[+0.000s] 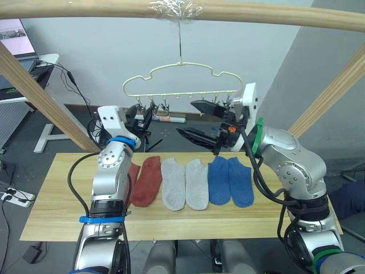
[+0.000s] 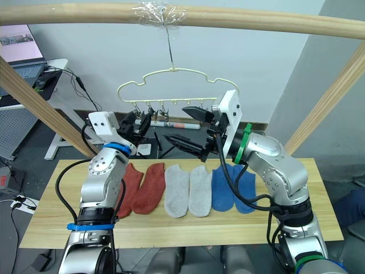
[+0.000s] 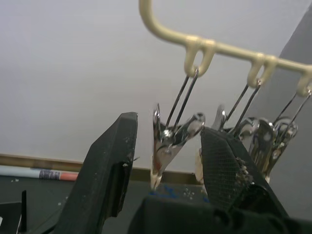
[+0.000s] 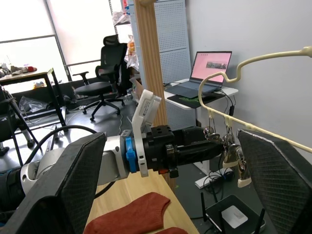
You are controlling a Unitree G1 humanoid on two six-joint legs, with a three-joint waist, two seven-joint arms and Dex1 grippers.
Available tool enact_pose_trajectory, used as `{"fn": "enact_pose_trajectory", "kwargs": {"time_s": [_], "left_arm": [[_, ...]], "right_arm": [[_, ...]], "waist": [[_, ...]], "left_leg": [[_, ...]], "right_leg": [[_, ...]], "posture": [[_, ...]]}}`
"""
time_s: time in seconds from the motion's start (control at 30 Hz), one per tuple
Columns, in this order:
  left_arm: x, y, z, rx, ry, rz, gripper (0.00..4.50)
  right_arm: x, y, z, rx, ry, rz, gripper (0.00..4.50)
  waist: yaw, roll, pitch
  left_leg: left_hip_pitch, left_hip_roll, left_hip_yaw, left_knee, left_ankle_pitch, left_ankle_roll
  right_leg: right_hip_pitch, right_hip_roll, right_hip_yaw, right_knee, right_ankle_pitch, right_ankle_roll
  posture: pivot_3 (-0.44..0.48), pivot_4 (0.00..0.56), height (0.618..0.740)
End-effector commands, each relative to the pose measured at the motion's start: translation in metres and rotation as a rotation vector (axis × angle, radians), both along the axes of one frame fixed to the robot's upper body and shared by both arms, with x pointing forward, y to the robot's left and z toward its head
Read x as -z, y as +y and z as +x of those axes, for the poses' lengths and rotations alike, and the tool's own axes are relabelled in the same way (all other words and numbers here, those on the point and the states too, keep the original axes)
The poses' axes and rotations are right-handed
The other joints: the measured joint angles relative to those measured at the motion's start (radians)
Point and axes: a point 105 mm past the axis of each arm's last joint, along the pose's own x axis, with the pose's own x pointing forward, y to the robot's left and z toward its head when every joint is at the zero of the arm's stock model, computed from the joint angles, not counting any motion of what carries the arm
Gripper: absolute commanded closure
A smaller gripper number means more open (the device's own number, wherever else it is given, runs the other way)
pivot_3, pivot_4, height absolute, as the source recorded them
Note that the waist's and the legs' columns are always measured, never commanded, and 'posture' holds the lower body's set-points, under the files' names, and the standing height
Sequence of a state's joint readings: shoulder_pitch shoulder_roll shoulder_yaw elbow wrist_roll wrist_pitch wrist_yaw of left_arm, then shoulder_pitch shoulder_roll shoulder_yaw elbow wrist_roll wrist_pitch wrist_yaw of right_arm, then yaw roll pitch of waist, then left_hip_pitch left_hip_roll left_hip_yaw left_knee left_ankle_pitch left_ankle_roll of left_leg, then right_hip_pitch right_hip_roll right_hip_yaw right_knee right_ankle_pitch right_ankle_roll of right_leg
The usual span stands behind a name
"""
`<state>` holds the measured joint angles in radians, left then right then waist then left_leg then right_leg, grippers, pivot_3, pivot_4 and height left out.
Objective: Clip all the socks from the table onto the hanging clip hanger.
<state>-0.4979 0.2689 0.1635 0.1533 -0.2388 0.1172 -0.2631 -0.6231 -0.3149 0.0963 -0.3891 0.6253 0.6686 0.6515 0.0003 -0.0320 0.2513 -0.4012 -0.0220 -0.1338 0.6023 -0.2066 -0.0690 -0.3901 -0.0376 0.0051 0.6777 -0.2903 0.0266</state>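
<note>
Six socks lie side by side in a row on the wooden table (image 1: 51, 222): two rust-red socks (image 1: 146, 181) at the robot's left, two light grey socks (image 1: 185, 183) in the middle, two blue socks (image 1: 230, 180) at the right, each pair touching or nearly touching its neighbour. Above and behind the row, the pale yellow-green clip hanger (image 1: 181, 75) hangs by its hook from a taped spot on the wooden pole (image 1: 274, 14), its metal clips (image 3: 168, 141) dangling along the lower bar, none holding a sock. Raised to the hanger's left end, the left gripper (image 3: 165, 165) has its jaws apart, one black finger on each side of the endmost clip without pressing it. Near the hanger's right end, the right gripper (image 1: 199, 121) is lifted too, jaws spread wide and holding nothing. A laptop (image 4: 204, 73) sits on a desk behind.
</note>
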Motion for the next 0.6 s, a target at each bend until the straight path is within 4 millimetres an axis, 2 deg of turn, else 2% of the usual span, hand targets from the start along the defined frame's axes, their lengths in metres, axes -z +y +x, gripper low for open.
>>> {"fn": "enact_pose_trajectory", "kwargs": {"time_s": [0.03, 0.47, 0.6], "left_arm": [[-0.016, 0.001, -0.001, -0.012, -0.068, -0.001, 2.18], [-0.023, 0.000, -0.002, -0.021, -0.103, -0.001, 2.18], [-0.030, -0.003, 0.000, -0.012, -0.122, -0.013, 3.34]], "right_arm": [[-0.013, -0.003, -0.005, -0.006, -0.045, 0.024, 0.00], [-0.013, -0.005, -0.003, -0.005, -0.047, 0.015, 0.00], [-0.011, -0.003, -0.004, -0.013, -0.038, 0.017, 0.00]], "waist": [[-0.001, 0.000, 0.001], [-0.001, 0.000, 0.002], [0.000, -0.001, 0.003]], "left_leg": [[0.000, 0.000, 0.000, 0.000, 0.000, 0.000], [0.000, 0.000, 0.000, 0.000, 0.000, 0.000], [0.000, 0.000, 0.000, 0.000, 0.000, 0.000]], "right_leg": [[0.000, 0.000, 0.000, 0.000, 0.000, 0.000], [0.000, 0.000, 0.000, 0.000, 0.000, 0.000], [0.000, 0.000, 0.000, 0.000, 0.000, 0.000]], "posture": [[0.078, 0.254, 0.740], [0.086, 0.253, 0.740], [0.088, 0.255, 0.740]]}}
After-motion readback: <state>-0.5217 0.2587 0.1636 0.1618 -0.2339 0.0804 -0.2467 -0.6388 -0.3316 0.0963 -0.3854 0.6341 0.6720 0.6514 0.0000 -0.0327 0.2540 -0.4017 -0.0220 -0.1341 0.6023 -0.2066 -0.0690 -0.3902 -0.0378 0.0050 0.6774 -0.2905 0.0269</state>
